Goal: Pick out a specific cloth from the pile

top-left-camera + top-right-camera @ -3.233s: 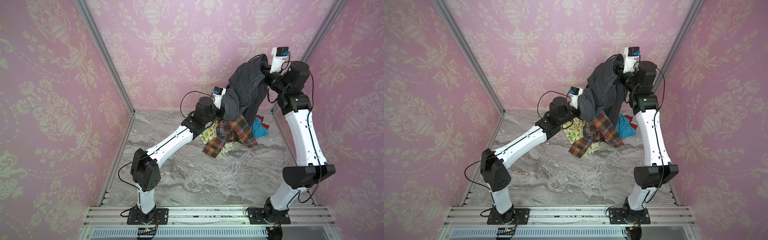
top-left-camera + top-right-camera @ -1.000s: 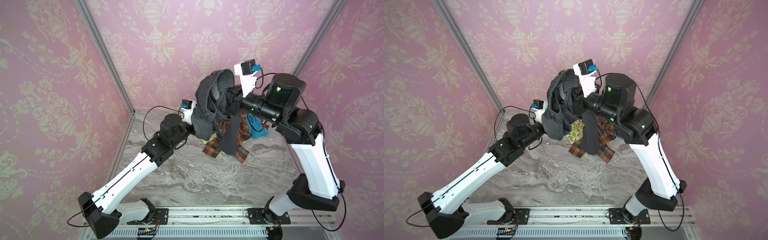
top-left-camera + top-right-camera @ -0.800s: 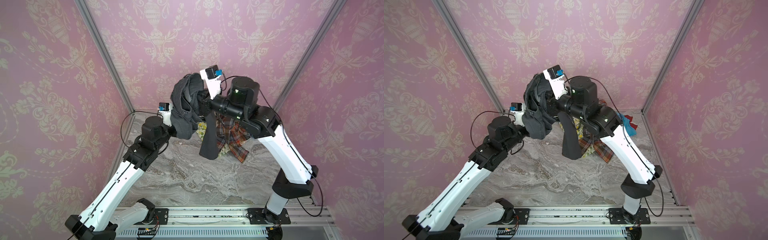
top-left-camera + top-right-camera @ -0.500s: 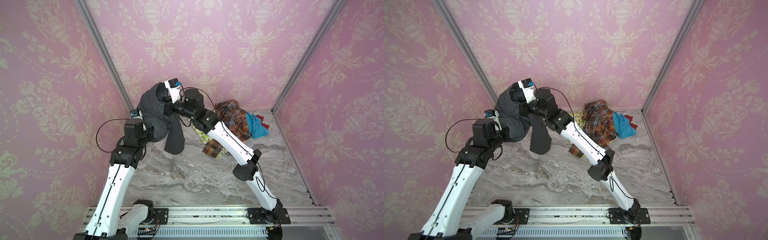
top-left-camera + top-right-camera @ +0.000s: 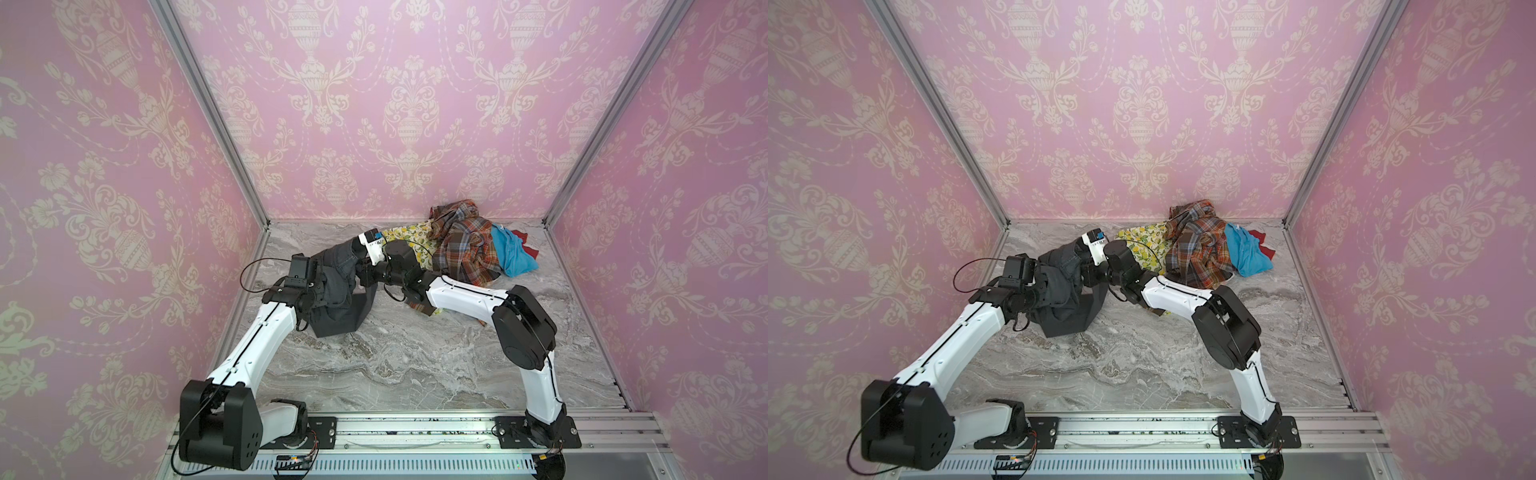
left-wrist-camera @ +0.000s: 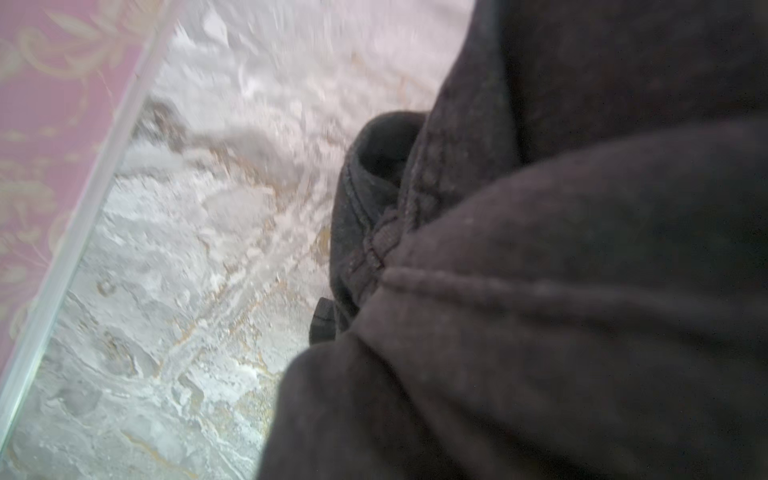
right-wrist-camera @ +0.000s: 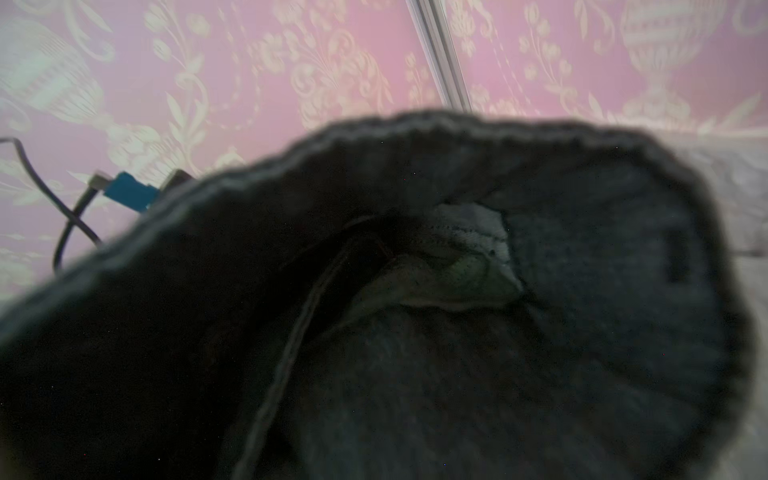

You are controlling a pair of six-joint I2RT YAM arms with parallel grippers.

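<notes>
Marble floor (image 5: 395, 365); dark charcoal-grey denim garment (image 5: 338, 299) lies clear of the mixed-clothes pile (image 5: 461, 249); left gripper (image 5: 322, 291) and right gripper (image 5: 360, 275) clamped on it; you likely just need to release.

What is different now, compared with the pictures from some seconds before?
The left hand and right hand carried the dark denim garment from high above the pile leftward and down. Its lower end now rests on the table, apart from the pile. Unchanged: both hands stay shut on it, and the pile remains back right.
</notes>
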